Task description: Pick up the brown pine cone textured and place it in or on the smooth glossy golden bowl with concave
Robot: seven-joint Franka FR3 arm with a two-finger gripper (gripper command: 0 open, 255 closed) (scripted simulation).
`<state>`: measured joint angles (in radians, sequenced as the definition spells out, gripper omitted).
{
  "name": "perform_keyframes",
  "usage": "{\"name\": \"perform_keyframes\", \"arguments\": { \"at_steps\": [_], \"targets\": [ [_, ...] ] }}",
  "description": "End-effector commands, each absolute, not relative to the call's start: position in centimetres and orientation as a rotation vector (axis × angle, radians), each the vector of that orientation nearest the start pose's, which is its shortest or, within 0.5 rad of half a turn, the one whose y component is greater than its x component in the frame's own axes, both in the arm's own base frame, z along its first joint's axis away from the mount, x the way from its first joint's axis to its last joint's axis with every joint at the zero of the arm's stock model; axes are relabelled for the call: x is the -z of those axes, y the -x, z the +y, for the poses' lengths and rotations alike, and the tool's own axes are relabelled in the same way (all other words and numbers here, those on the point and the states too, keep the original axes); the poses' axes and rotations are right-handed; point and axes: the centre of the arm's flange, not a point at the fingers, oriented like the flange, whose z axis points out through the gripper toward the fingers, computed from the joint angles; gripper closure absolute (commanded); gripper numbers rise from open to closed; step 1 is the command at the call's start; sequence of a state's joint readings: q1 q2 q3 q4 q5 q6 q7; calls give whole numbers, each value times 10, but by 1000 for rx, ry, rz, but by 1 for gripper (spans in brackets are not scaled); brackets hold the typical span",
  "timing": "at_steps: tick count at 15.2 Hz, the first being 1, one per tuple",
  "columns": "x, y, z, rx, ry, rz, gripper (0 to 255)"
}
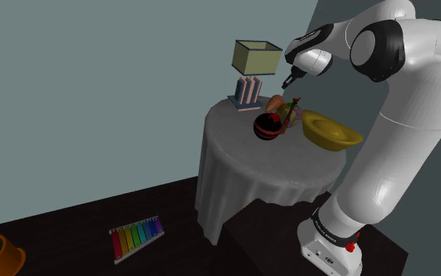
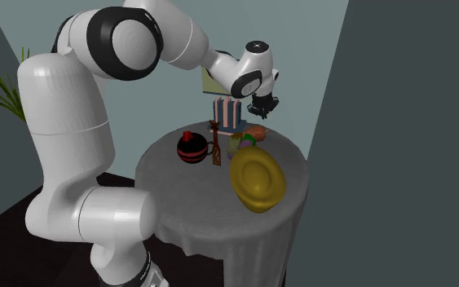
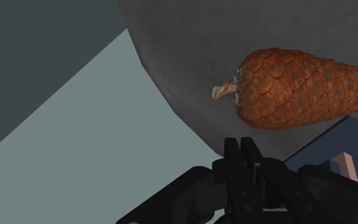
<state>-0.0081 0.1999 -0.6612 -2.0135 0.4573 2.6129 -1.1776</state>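
I am hovering, jaws closed on nothing. The pine cone (image 3: 304, 89) is lying ahead and aside of them, stem end nearest, long axis along their closing line.

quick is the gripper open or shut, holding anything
Black two-finger gripper: shut, fingers together, holding nothing. The brown scaly pine cone lies on the grey cloth-covered table, apart from it.

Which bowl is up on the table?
The golden bowl sits on the cloth-covered round table. The orange bowl is different: it is down on the dark floor, near the rainbow xylophone.
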Motion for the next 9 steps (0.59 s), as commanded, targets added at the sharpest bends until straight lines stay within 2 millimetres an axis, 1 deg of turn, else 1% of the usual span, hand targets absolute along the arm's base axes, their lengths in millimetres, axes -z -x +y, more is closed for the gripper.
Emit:
{"name": "perform_keyframes", "arguments": {
  "at_steps": [1, 5, 6, 7, 9],
  "targets": [
    [-422, -490, -378, 720, 3285, -333, 255],
    [-422, -490, -378, 720, 3285, -333, 255],
    [-422, -490, -378, 720, 3285, -333, 0],
    [-415, -494, -376, 698, 3237, -637, 0],
    [-401, -500, -370, 638, 3055, -1219, 0]
  ]
}}
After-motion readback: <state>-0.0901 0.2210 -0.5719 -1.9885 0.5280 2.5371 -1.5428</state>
